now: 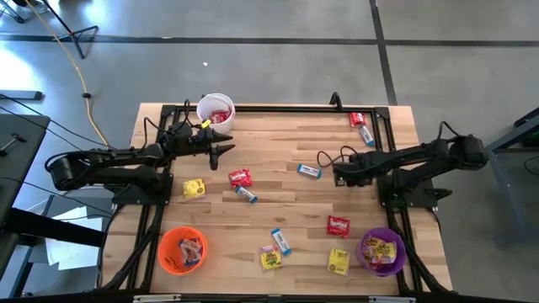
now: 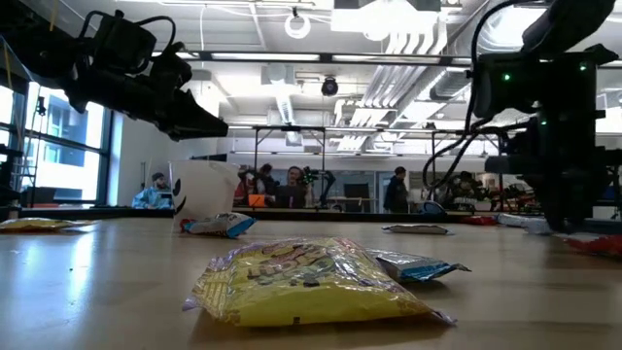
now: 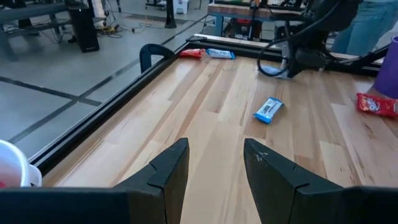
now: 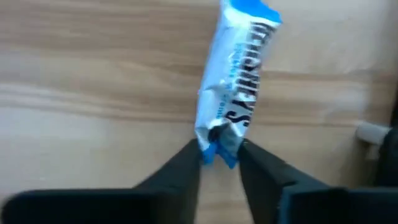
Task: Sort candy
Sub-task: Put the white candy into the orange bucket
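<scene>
- You have the pale wooden plank table (image 1: pixel 278 181) filling the middle of the high view, with a black frame round its edges.
- Your left arm reaches in from the left of the frame; its left gripper (image 1: pixel 221 150) hangs just below the white cup (image 1: pixel 216 110) at the table's upper left. In the left wrist view its 2 fingers stand apart with nothing between them.
- Your right arm comes in from the right; its right gripper (image 4: pixel 219 155) sits right of centre. In the right wrist view the fingertips are closing around the crimped end of a slim blue-and-white wrapped bar (image 4: pixel 236 87), which lies on the wood.
- The orange cup (image 1: pixel 182 250) stands at lower left and the purple cup (image 1: pixel 382 252) at lower right; both hold candy.
- Loose candy lies scattered: a red packet (image 1: pixel 240 177) near centre, another red packet (image 1: pixel 338 225) lower right, a yellow packet (image 1: pixel 194 188) left of centre, 2 more yellow ones along the bottom, and blue-and-white bars between them.
</scene>
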